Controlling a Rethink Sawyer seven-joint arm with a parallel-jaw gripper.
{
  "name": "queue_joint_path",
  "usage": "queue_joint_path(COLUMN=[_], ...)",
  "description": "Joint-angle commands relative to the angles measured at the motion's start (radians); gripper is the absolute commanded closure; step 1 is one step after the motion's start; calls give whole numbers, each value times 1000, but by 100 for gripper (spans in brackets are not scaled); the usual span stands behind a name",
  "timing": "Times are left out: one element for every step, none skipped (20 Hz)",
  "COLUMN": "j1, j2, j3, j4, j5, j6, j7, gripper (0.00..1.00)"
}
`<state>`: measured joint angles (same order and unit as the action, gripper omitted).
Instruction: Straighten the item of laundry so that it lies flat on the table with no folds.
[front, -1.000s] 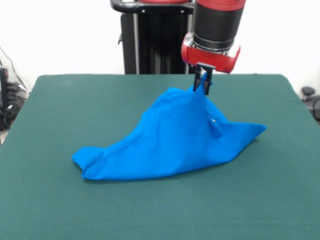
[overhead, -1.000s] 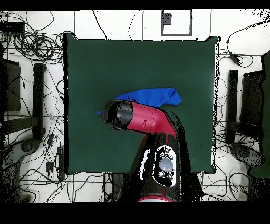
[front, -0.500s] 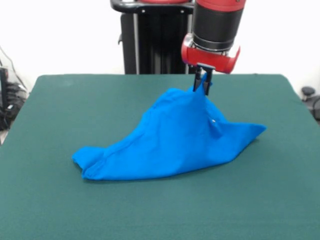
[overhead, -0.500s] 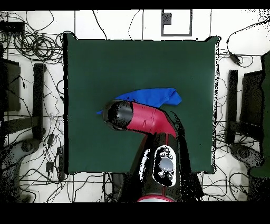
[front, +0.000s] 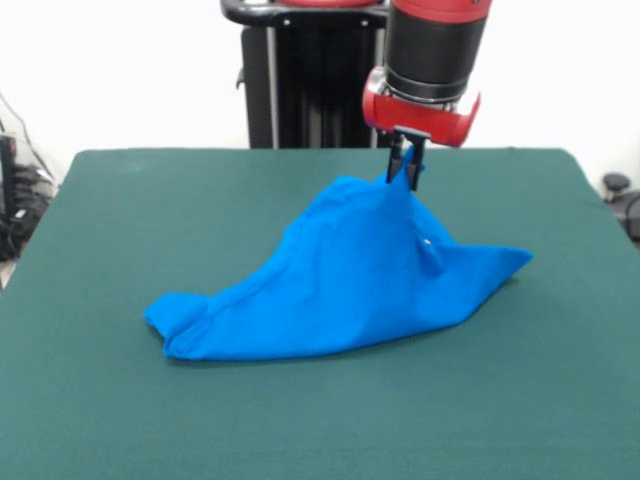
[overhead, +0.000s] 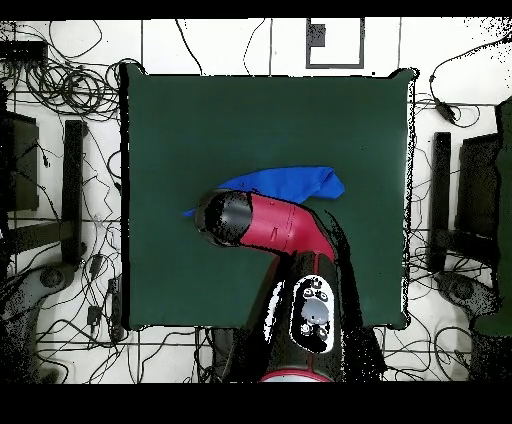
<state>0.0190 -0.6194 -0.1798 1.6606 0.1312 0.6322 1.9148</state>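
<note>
1. Currently gripper (front: 406, 165) fingers pinched closed on a peak of the blue T-shirt (front: 340, 280), lifting it tent-like.
2. Shirt's lower edges rest mid-table (front: 120, 220), still bunched, arm (overhead: 270, 225) covering part from overhead.

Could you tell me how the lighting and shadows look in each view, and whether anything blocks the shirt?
Front view: soft, even light, no glare; the shirt casts only a thin shadow on the table, and the gripper pinching its peak is slightly soft. Overhead view: the arm hides much of the shirt, leaving a blue strip.
</note>
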Motion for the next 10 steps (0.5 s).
queue_joint_path(j1=[10, 12, 14, 16, 19, 27, 32, 36, 32, 21], j2=[23, 22, 20, 19, 17, 19, 20, 20, 20, 20], j3=[85, 82, 80, 78, 77, 67, 65, 63, 68, 78], j4=[48, 49, 52, 55, 58, 56, 56, 56, 59, 68], j5=[20, 12, 11, 9, 7, 8, 9, 9, 13, 21], j6=[-51, -64, -76, -88, -101, -102, -104, -106, -114, -121], j7=[151, 146, 149, 152, 155, 169, 174, 178, 176, 173], gripper=[100, 0, 0, 0, 0, 0, 0, 0, 0, 0])
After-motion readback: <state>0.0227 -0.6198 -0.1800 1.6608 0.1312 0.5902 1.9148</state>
